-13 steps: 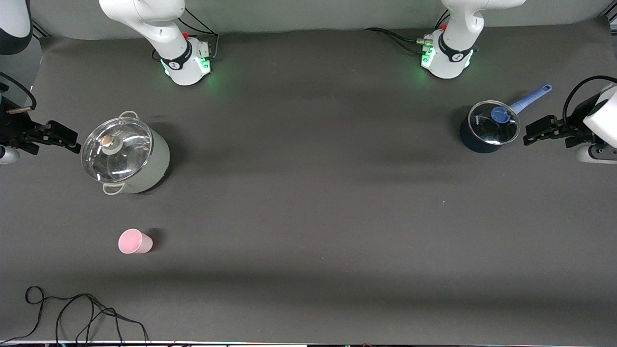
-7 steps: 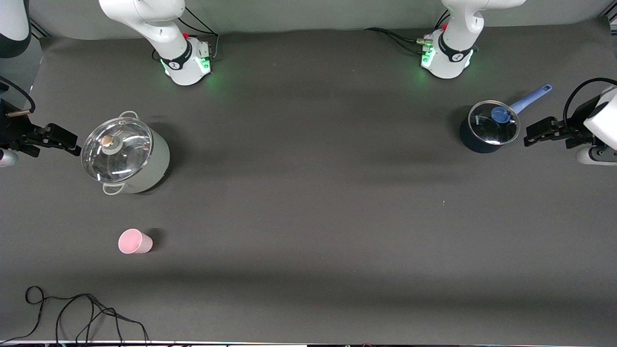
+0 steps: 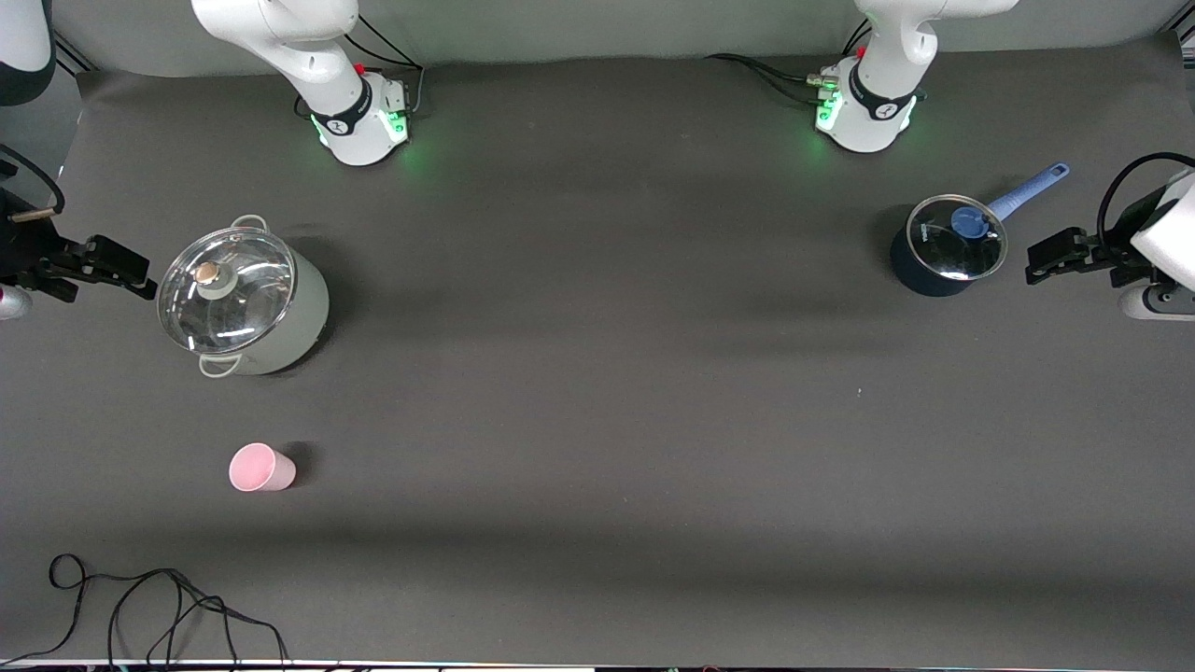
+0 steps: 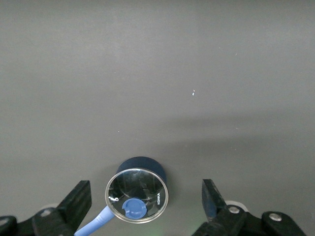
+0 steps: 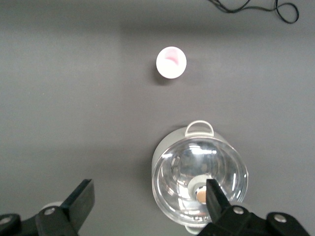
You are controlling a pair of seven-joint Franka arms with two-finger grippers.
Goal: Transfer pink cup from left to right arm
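The pink cup stands on the dark mat toward the right arm's end of the table, nearer to the front camera than the big lidded pot. It also appears in the right wrist view, pink cup, apart from both fingers. My right gripper hangs open and empty over the table's end beside that pot. In its own view the right gripper shows one fingertip over the pot's glass lid. My left gripper is open and empty beside the blue saucepan, which lies between the left gripper fingers' lines of sight.
The saucepan has a glass lid and a light blue handle. A black cable lies coiled near the front edge at the right arm's end, cable. Both arm bases stand along the back edge.
The left gripper has drawn back a little from the saucepan toward the table's end. The right gripper has shifted only slightly. The cup and both pots have not moved.
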